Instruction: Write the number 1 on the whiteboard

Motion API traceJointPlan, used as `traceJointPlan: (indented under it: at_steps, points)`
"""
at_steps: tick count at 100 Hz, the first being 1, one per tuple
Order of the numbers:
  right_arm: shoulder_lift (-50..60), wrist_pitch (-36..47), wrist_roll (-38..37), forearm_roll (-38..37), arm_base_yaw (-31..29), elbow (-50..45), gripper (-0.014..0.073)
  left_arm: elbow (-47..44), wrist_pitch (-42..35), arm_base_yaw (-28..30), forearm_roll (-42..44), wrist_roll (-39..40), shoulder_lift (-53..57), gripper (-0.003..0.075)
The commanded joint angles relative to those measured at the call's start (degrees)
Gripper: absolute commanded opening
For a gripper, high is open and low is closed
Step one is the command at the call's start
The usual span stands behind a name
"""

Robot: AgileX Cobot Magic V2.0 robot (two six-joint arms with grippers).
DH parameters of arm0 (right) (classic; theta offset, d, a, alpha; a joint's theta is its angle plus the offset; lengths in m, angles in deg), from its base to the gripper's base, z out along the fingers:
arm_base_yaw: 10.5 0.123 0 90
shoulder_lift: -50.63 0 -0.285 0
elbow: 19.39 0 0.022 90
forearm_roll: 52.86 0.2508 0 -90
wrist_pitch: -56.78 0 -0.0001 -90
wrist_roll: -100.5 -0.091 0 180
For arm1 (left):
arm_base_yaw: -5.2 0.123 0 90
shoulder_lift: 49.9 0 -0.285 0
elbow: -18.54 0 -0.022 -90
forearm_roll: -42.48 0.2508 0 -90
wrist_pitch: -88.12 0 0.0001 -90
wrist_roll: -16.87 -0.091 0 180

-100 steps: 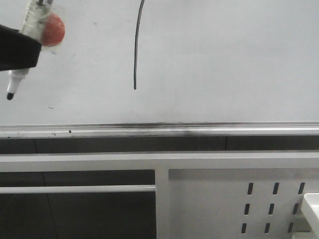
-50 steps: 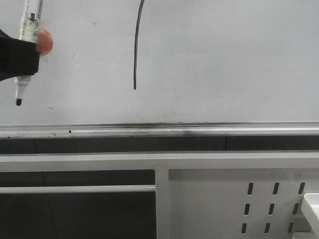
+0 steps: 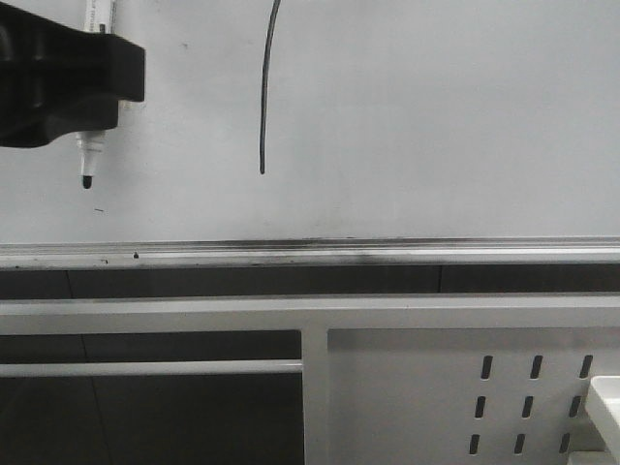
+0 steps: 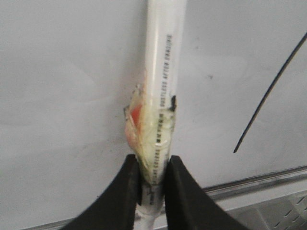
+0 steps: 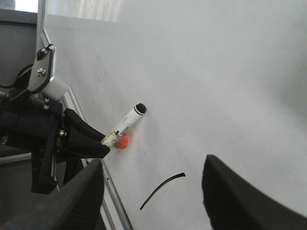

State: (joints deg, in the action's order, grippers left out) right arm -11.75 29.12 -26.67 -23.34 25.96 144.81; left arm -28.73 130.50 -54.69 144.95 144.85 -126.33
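Here, left pincer (image 4: 152, 184) clenched on marker (image 4: 160, 96), tip down near whiteboard (image 3: 436, 126). Right pincer (image 5: 151, 191) spread wide. Number 1 (image 3: 265, 87) drawn nearby.

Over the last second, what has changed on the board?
The left end effector, shut on the marker, swung it from tilted to upright and moved right, toward the stroke. The red magnet is now hidden in front view. The stroke and whiteboard are unchanged.
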Motion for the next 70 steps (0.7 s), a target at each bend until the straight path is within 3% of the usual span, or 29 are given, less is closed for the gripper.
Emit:
traceJointPlan:
  at_steps: [1,27,70]
  points:
    - [0.38,3.08,0.46,0.99,-0.45,2.02,0.0391,2.93,1.46,1.89,2.74,-0.20,-0.46,-0.0019]
    - [0.38,3.08,0.46,0.99,-0.45,2.02,0.0391,3.53,-3.18,7.82,2.74,-0.20,-2.34,-0.0019]
    - [0.38,3.08,0.46,0.99,-0.45,2.02,0.0391,3.53,-2.49,7.99,2.74,-0.20,-2.34,-0.0019]
